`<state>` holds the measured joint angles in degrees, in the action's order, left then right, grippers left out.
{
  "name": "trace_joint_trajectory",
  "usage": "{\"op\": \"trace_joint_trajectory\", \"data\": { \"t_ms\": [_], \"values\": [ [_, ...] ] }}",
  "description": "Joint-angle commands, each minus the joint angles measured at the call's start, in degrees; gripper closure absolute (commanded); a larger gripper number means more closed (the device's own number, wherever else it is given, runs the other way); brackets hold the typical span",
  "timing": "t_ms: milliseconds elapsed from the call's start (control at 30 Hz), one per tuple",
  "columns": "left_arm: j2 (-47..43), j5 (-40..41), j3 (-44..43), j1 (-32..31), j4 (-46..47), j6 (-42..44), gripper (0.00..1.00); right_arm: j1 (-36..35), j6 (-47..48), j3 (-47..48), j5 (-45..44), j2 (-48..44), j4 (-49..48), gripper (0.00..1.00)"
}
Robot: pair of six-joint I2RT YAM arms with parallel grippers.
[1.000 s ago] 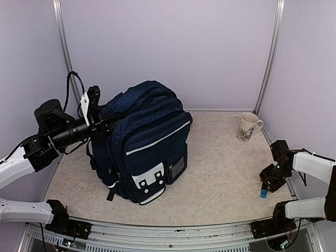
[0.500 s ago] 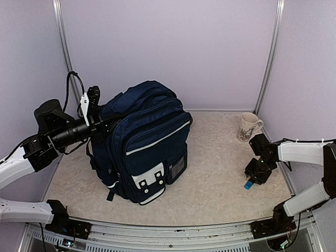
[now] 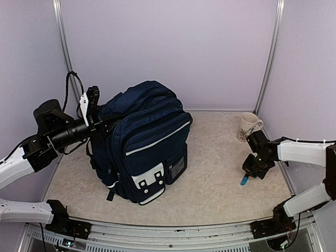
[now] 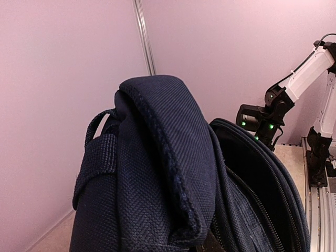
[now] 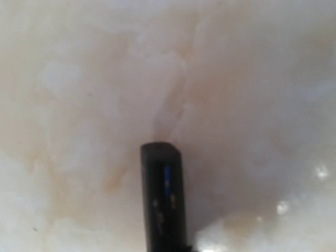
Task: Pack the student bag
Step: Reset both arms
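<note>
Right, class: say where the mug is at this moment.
In the top view the mug stands at the far right of the table, just beyond the right end effector and well right of the backpack.

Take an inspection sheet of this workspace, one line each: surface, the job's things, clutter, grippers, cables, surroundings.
Surface: mottled cream table, no spills seen.
Job's things: navy student bag upright, left of centre, with a top compartment open.
Clutter: printed mug upright at the far right.
Grippers: left gripper appears to pinch the bag's top edge; right gripper is shut on a slim dark stick with a blue end.
Cables: black cable loops up at the far left, clear of the bag.
Surroundings: lilac walls, metal posts; nothing else seen.
</note>
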<state>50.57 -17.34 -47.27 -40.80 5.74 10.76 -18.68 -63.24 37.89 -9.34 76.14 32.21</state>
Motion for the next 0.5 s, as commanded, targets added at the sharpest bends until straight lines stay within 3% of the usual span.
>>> {"op": "trace_joint_trajectory", "data": {
  "t_ms": [0, 133, 233, 300, 467],
  "values": [
    [-1.6, -0.5, 0.0, 0.5, 2.8, 1.9, 0.75, -0.7, 4.8, 2.5, -3.6, -2.5, 3.4, 1.00],
    [-1.5, -0.5, 0.0, 0.5, 2.7, 1.8, 0.75, -0.7, 5.6, 3.8, -3.0, -3.5, 3.9, 0.94],
    [-1.5, -0.4, 0.0, 0.5, 2.7, 1.8, 0.75, -0.7, 6.1, 4.2, -2.5, -1.6, 5.6, 0.99],
    [-1.4, -0.4, 0.0, 0.5, 2.7, 1.9, 0.75, -0.7, 6.6, 4.2, -1.7, -0.7, 5.6, 0.97],
    [-1.5, -0.5, 0.0, 0.5, 2.7, 1.9, 0.75, -0.7, 10.8, 4.9, 3.0, 1.7, 3.7, 0.50]
  ]
}}
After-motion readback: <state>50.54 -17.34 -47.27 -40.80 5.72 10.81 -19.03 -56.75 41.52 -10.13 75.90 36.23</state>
